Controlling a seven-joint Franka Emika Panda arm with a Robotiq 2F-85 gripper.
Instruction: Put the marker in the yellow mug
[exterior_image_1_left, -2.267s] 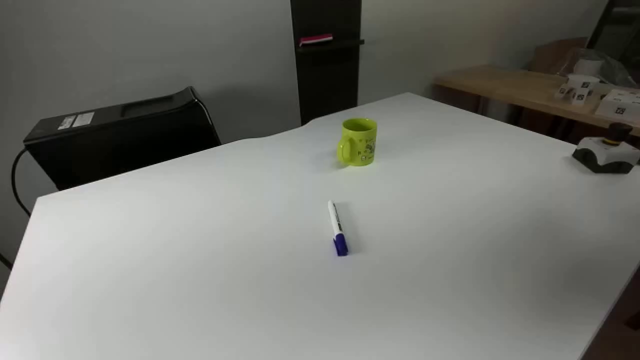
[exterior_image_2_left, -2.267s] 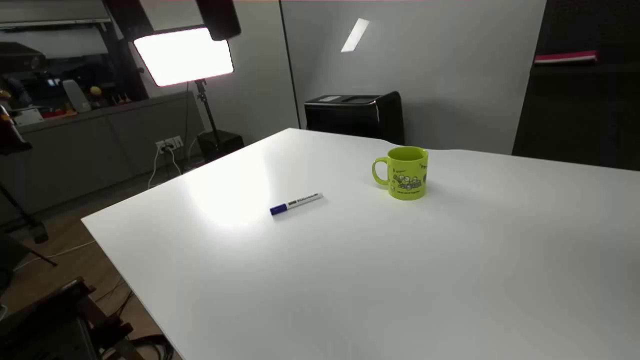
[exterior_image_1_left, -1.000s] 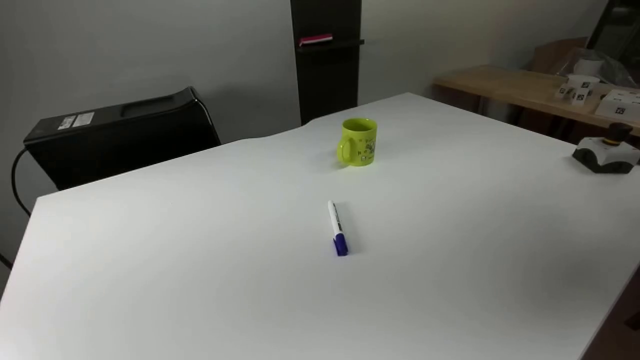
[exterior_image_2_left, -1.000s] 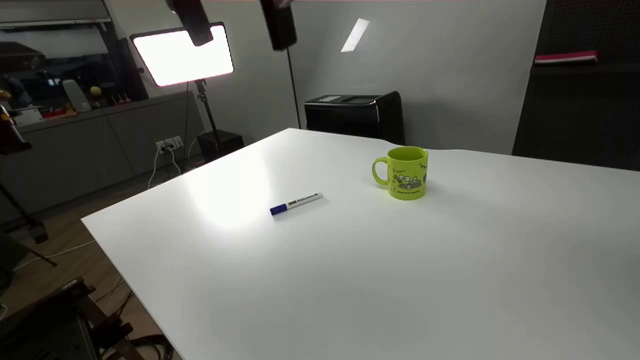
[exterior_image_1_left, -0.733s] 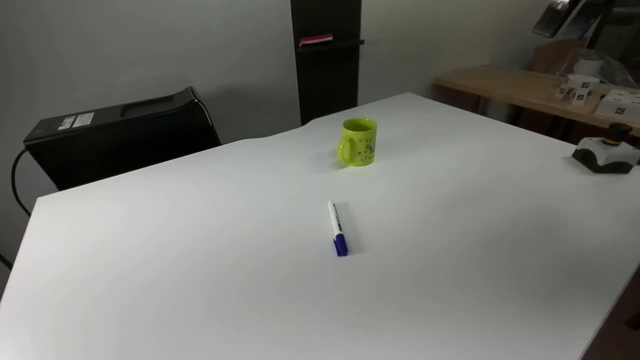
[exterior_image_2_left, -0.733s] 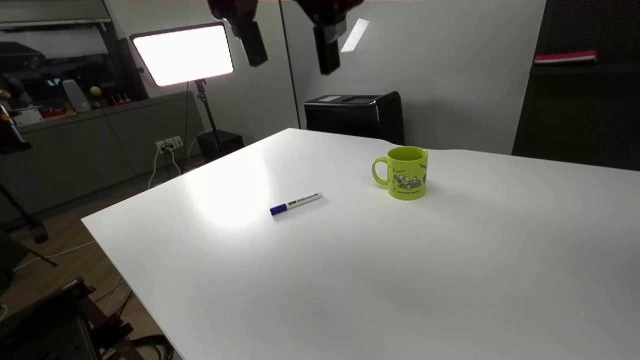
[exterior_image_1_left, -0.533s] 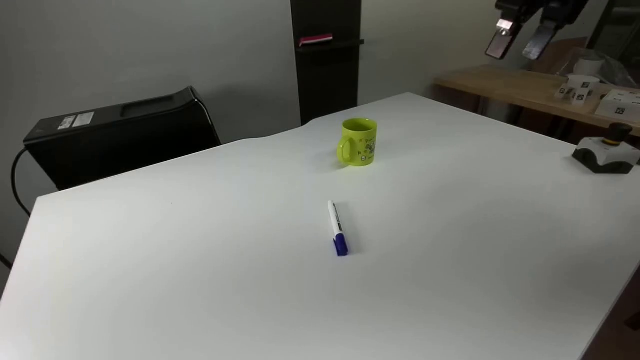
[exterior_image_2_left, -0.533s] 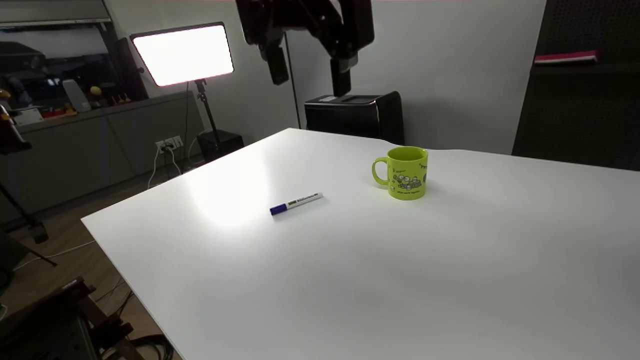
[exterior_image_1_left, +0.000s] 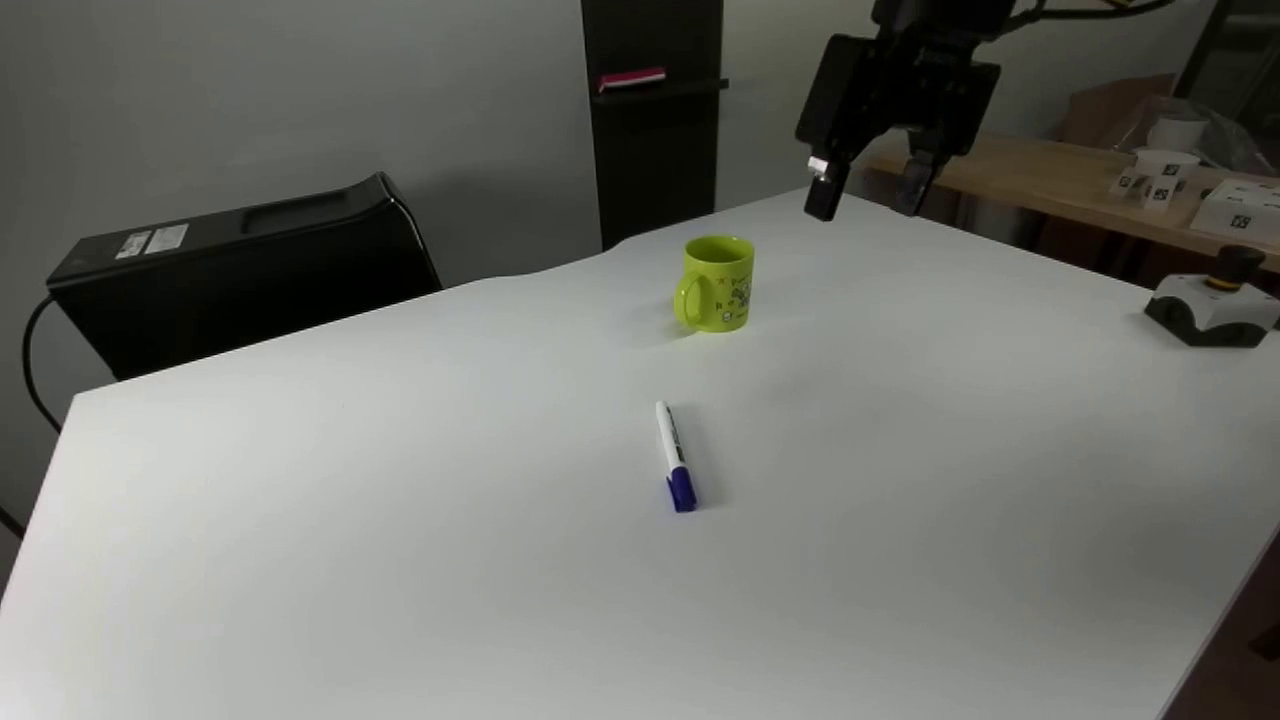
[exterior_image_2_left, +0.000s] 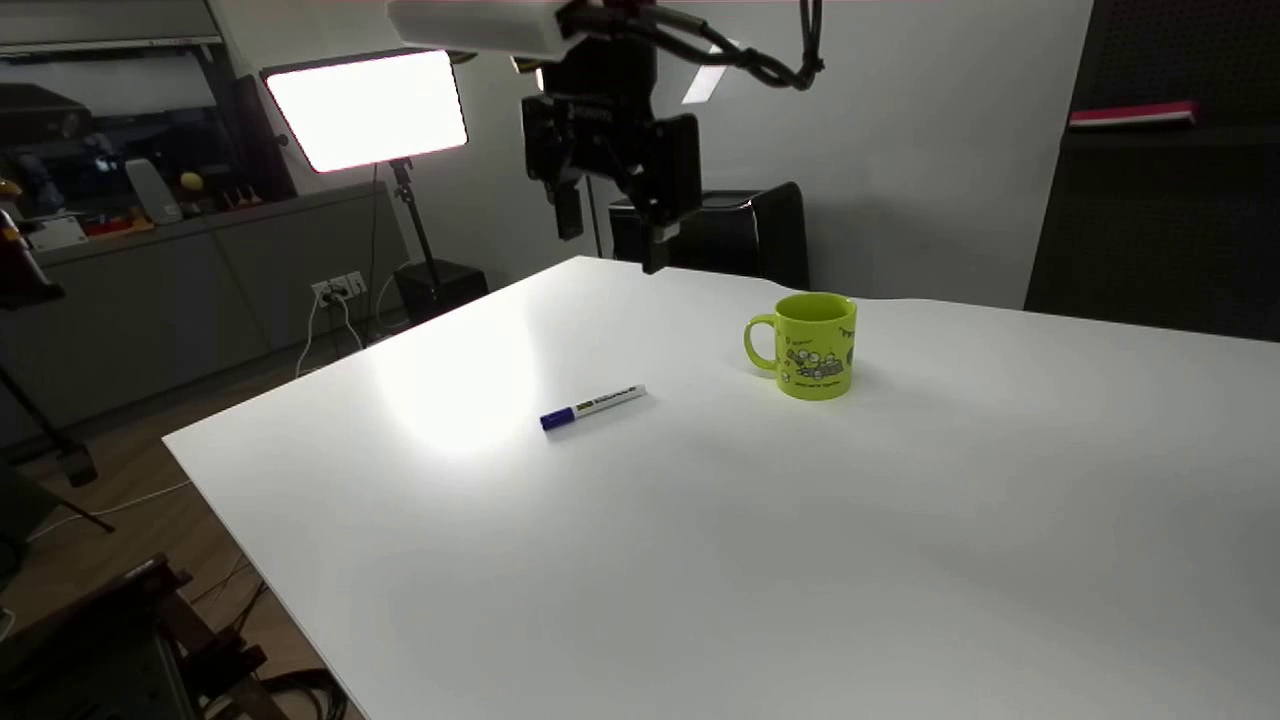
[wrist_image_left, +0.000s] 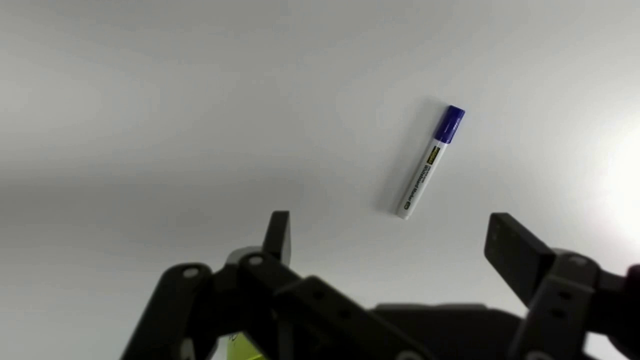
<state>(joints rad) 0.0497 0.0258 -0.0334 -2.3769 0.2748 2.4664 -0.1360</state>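
Note:
The white marker with its dark blue cap lies flat on the white table in both exterior views (exterior_image_1_left: 672, 440) (exterior_image_2_left: 605, 403). In the wrist view the marker (wrist_image_left: 422, 170) lies ahead of the fingertips, apart from them. The yellow-green mug stands upright on the table in both exterior views (exterior_image_1_left: 718, 290) (exterior_image_2_left: 815, 345). A small part of the mug (wrist_image_left: 242, 348) shows at the bottom edge of the wrist view, mostly hidden by the gripper. My gripper (exterior_image_1_left: 867, 198) is open and empty, high above the table; it also shows in an exterior view (exterior_image_2_left: 612, 240) and the wrist view (wrist_image_left: 390, 240).
A black box-shaped device (exterior_image_1_left: 240, 270) stands behind the table's far edge. A grey and black stop button box (exterior_image_1_left: 1212, 310) sits at the table's side. A wooden side table (exterior_image_1_left: 1010, 165) holds white items. A bright lamp (exterior_image_2_left: 370, 110) stands beyond the table.
My open gripper has come into both exterior views from the top and moved lower, toward the mug and marker. The marker and mug have not moved.

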